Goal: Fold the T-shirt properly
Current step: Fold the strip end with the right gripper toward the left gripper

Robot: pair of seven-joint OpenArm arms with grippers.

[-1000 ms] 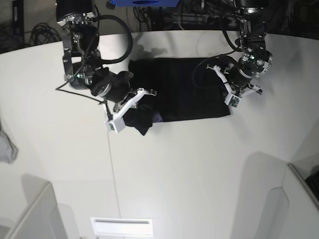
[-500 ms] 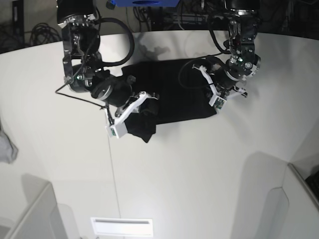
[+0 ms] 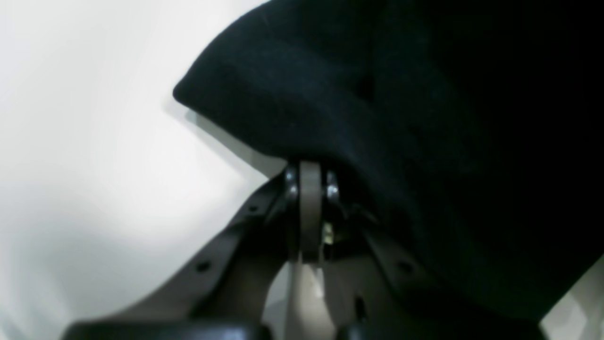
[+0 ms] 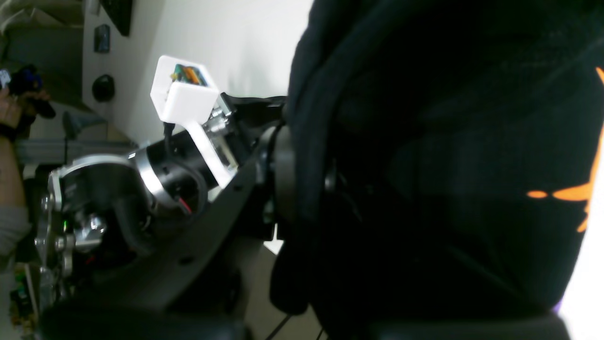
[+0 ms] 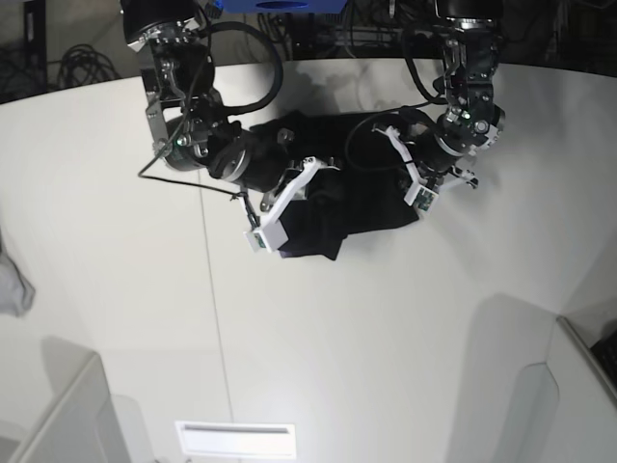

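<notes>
The black T-shirt (image 5: 362, 198) lies bunched on the white table (image 5: 116, 212) between my two arms. In the base view my right gripper (image 5: 310, 178) holds the shirt's left part lifted over the middle. In the right wrist view the black cloth (image 4: 424, 165) drapes over that gripper (image 4: 295, 189), hides its fingertips and shows a bit of orange print (image 4: 566, 193). My left gripper (image 3: 309, 182) is shut on a folded edge of the T-shirt (image 3: 377, 108) at the shirt's right side, well above the table.
A small grey cloth (image 5: 12, 285) lies at the table's left edge. White bins stand at the front left (image 5: 67, 415) and front right (image 5: 569, 405), with a white tray (image 5: 236, 439) between them. The left arm's white camera mount (image 4: 188, 99) is close in the right wrist view.
My right arm has swung inward, carrying the shirt's left part over the middle. The left arm shifted inward with the right edge, then held still.
</notes>
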